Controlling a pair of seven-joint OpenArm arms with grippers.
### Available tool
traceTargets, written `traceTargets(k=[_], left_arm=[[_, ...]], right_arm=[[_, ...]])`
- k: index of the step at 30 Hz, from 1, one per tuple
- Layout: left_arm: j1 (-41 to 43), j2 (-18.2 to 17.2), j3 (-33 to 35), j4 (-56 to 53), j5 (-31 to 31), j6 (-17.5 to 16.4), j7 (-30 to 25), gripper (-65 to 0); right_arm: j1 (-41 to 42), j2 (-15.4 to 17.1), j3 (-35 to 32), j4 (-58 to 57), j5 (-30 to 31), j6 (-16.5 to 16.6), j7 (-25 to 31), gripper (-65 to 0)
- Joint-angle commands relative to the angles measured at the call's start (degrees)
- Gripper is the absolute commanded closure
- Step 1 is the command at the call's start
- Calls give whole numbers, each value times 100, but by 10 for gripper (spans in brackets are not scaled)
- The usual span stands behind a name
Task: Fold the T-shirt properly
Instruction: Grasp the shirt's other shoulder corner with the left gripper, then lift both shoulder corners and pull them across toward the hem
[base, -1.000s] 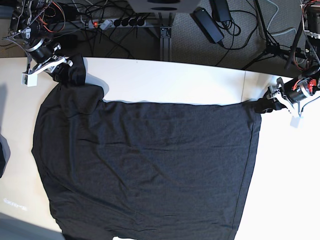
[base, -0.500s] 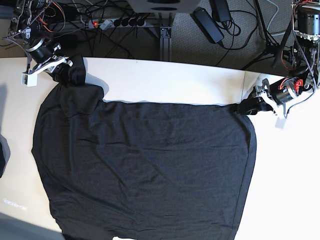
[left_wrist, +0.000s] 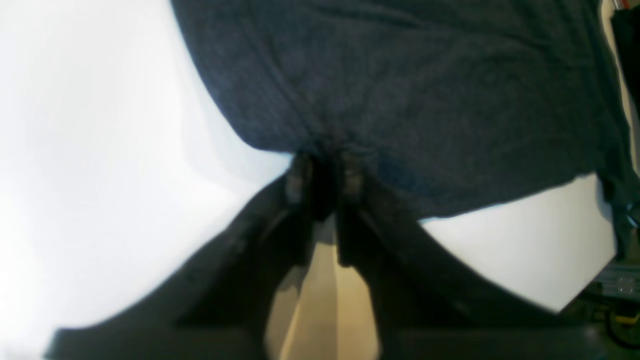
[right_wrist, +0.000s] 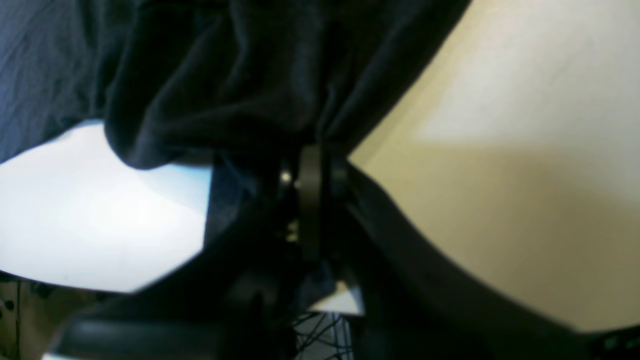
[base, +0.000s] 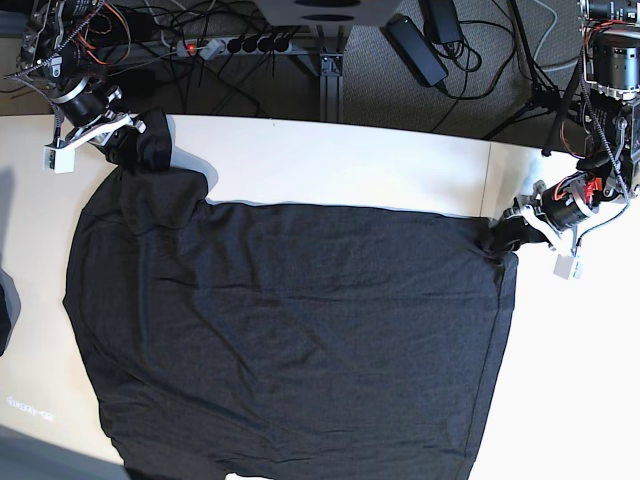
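The dark charcoal T-shirt (base: 300, 330) lies spread flat over most of the table, plain side up. My left gripper (base: 510, 232) sits at the shirt's far right corner, and the cloth bunches toward it. In the left wrist view its fingers (left_wrist: 300, 175) stand close together on the T-shirt (left_wrist: 400, 75) edge, the left gripper (left_wrist: 324, 175) shut on the cloth. My right gripper (base: 125, 140) holds a gathered lump of fabric at the far left corner. The right wrist view shows the right gripper (right_wrist: 312, 170) shut, with folds of T-shirt (right_wrist: 200, 75) hanging from it.
The white table (base: 350, 165) shows bare behind the shirt, and a beige strip (base: 590, 380) runs along its left side. A power strip (base: 230, 45), cables and a metal stand leg (base: 330, 80) lie on the floor behind. A dark object (base: 5, 310) pokes in at the left edge.
My left gripper kept hold of the shirt's far right corner and shifted slightly toward the near side. The right gripper stayed still.
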Motion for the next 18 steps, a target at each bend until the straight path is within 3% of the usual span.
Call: traceTargets(k=[1, 4, 10, 14, 18], left_arm=[[2, -63, 7, -35, 376, 323, 96, -28], [4, -116, 11, -35, 415, 284, -354, 0], [2, -155, 11, -22, 988, -50, -490, 0], [2, -155, 9, -22, 1169, -822, -597, 0], [2, -157, -2, -22, 887, -1105, -570, 0]], right_arm=[[-90, 2, -37, -74, -450, 83, -581, 0], [-92, 0, -37, -74, -450, 83, -584, 0], [-90, 13, -37, -74, -446, 83, -619, 0], [-90, 13, -37, -74, -426, 85, -645, 0], [-90, 13, -37, -55, -426, 85, -647, 0]])
